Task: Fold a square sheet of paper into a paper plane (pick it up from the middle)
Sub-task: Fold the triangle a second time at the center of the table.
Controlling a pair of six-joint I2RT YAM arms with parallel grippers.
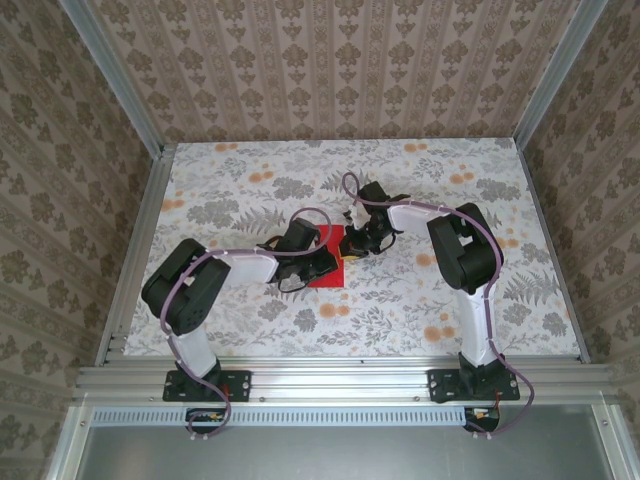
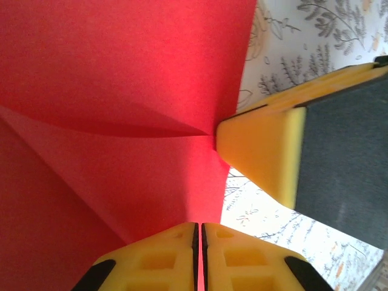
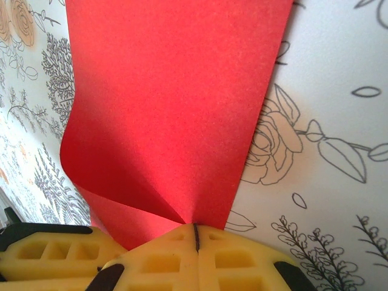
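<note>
We see the paper [image 1: 326, 272], thin and bright red, near the middle of the desk [image 1: 420, 310]. It does not lie flat: a soft ridge runs across it and one side curls upward. The right end effector [image 3: 195, 237] pinches its edge between closed pads; the left end effector is still closing.

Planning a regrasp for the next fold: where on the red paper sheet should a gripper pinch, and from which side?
Pinch the red sheet at a free edge, coming edge-on from outside, where it buckles off the table; flat parts likely give jaws nothing. The right gripper holds it so.
</note>
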